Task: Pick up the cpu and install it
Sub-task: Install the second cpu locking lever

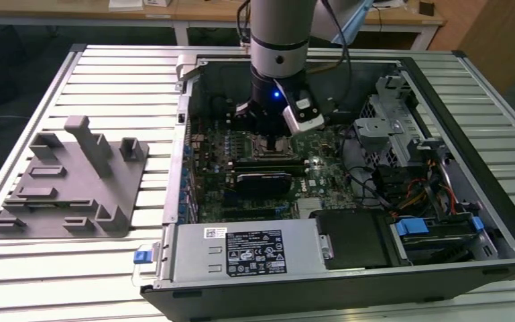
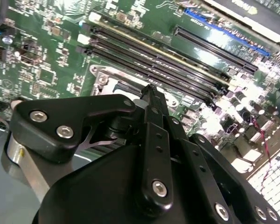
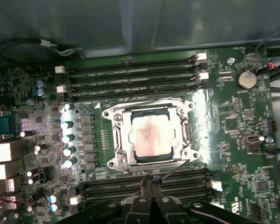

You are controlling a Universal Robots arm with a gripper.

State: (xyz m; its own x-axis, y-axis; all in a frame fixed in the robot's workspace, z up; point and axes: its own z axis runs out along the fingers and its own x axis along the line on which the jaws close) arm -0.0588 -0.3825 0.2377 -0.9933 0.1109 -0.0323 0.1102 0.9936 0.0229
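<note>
The cpu (image 3: 151, 135), a silvery square chip, lies flat inside the metal socket frame (image 3: 115, 140) on the green motherboard (image 3: 233, 121) in the first wrist view. My gripper (image 3: 151, 183) hovers just off one side of the socket, over the memory slots, its black fingers closed together with nothing between them. In the second wrist view the gripper (image 2: 149, 91) points down at the board beside the socket's corner (image 2: 102, 79). In the exterior view the gripper (image 1: 271, 134) hangs inside the open computer case, above the socket area.
Memory slots (image 3: 130, 77) run along both sides of the socket, and a row of capacitors (image 3: 65, 140) stands beside it. The case (image 1: 472, 201) holds a power supply (image 1: 244, 251) and drive cage (image 1: 391, 127). A gray holder block (image 1: 70, 181) sits on the slatted table at the exterior view's left.
</note>
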